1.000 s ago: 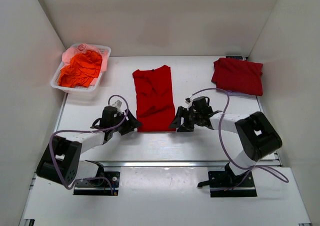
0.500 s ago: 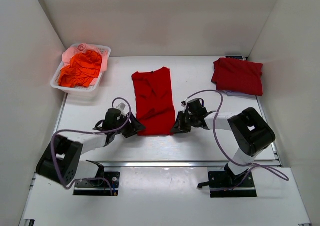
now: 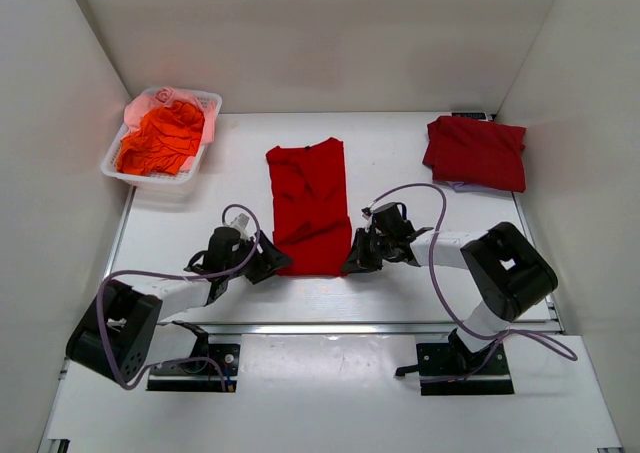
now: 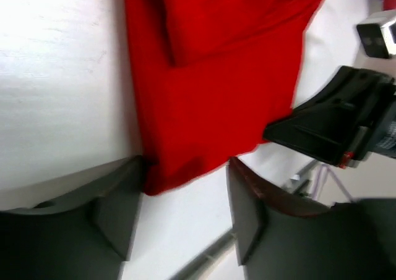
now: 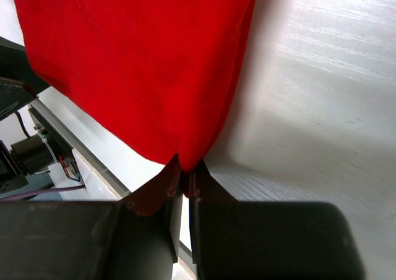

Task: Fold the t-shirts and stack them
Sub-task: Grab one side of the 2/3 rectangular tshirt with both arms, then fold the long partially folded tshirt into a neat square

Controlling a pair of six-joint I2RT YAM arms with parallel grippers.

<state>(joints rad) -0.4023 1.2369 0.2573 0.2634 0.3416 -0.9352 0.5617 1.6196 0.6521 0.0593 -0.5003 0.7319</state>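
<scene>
A deep-red t-shirt lies flat mid-table as a long strip running away from the arms. My right gripper is shut on its near right corner, and the right wrist view shows the cloth pinched between the fingertips. My left gripper sits low at the near left corner. Its jaws stand open, and the shirt's corner lies against the left finger, not pinched. A second t-shirt lies folded at the back right.
A white lattice basket at the back left holds crumpled orange-red cloth. White walls close in the table on both sides and at the back. A metal rail runs along the near edge, just behind the two arms' bases.
My right gripper moved to the shirt's near right corner and shut on it. My left gripper slid in to the near left corner with its jaws narrowing. The shirt's near hem shifted slightly.
</scene>
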